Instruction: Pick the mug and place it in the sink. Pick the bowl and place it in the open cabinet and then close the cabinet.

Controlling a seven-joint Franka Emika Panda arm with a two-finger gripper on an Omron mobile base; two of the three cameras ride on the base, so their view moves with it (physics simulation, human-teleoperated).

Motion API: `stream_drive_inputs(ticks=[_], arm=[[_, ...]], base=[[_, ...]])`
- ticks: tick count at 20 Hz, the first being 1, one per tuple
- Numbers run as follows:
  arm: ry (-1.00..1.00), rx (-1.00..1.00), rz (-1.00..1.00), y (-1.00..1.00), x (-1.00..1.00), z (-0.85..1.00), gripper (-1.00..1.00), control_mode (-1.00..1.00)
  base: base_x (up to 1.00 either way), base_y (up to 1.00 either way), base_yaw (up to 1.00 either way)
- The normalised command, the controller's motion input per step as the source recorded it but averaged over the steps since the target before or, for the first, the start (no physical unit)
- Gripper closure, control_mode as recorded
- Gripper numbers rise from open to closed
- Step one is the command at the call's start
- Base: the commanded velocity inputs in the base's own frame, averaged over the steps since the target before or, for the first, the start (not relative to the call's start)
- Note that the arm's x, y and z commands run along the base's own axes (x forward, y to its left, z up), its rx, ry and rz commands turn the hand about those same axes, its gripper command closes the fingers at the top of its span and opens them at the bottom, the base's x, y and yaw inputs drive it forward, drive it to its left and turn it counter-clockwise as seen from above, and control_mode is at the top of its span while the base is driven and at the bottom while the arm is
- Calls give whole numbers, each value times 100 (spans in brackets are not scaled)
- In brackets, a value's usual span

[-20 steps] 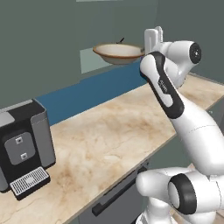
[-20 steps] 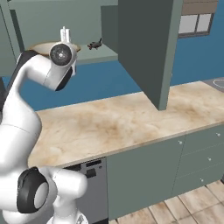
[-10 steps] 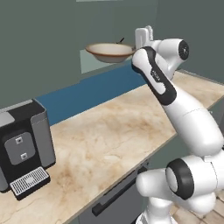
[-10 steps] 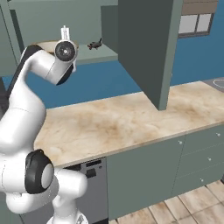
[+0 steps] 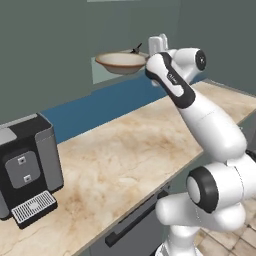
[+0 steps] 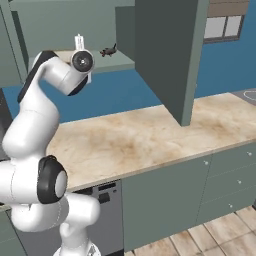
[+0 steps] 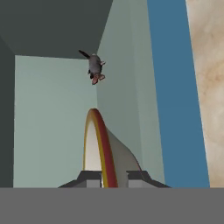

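The bowl (image 5: pixel 121 62) is wide and shallow, cream-tan outside with a browner rim, and it hangs level at the mouth of the open cabinet (image 5: pixel 131 30), just over the shelf floor. From the hand view its rim (image 7: pixel 99 144) runs edge-on between the two fingertips (image 7: pixel 91 177), a yellow and red band showing along the lip, so the gripper (image 7: pixel 111 178) is pinched narrow on that rim and holds the bowl up. A small dark mouse-like figure (image 7: pixel 94 68) sits deeper on the shelf beyond the bowl; it looks clear of it, though I can't be sure how near. The cabinet door (image 6: pixel 165 52) stands swung out over the counter (image 6: pixel 150 137), to the right of the arm. The left base view shows a black and grey coffee machine (image 5: pixel 26 165) at the counter's near end, well apart from the bowl. The right base view shows the figure (image 6: pixel 108 50) on the shelf, with the arm's wrist (image 6: pixel 81 61) in front of where the bowl is.
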Motion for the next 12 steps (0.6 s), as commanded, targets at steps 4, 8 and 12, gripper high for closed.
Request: stream_drive_inputs(ticks=[4, 8, 12], arm=[[-2, 0, 1, 1, 40, -12, 100, -100], [-3, -2, 0, 13, 40, -1, 100, -100], [-1, -5, 0, 24, 42, 0, 100, -100]], base=[[0, 0, 0], [0, 0, 0], [0, 0, 0]])
